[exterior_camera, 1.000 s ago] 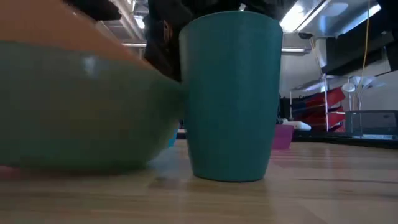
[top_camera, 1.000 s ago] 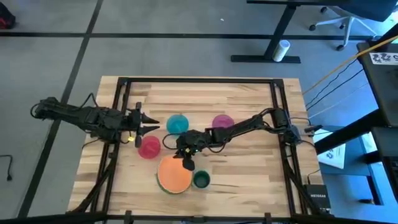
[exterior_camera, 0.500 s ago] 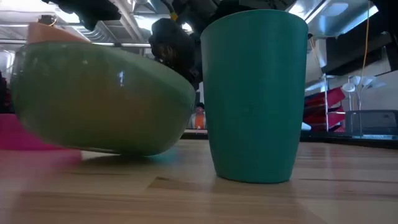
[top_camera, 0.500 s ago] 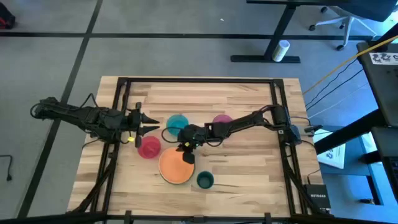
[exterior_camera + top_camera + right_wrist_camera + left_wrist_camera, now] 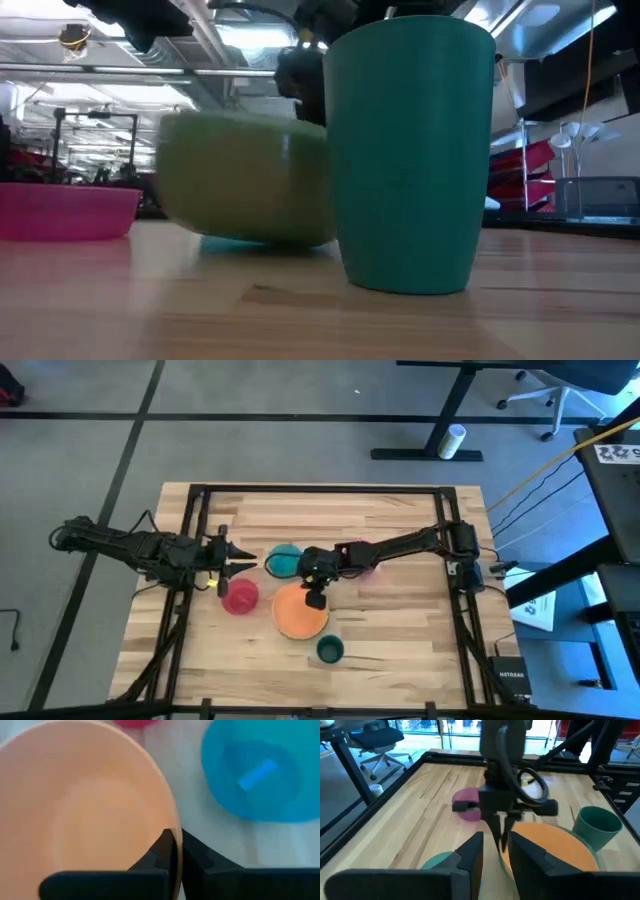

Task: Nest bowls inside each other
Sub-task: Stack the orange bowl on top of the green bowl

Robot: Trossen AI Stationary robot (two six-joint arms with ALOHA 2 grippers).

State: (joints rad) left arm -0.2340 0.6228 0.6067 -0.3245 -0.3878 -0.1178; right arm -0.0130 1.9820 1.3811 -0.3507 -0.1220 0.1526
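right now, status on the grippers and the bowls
Right gripper pinched on orange bowl rim, nested in green bowl. Left gripper idle, open, near pink bowl. Blue bowl, purple bowl, teal cup sit separate.

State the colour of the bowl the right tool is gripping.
Orange bowl, nested in a green one; clearest in the left wrist view.

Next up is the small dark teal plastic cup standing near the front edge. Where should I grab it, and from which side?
Probably pinch the rim of the small dark teal plastic cup from straight above, one finger inside the wall. It stands upright, mouth open upward, tall and slightly tapered. The right gripper, shut on the large orange bowl, is nearest.
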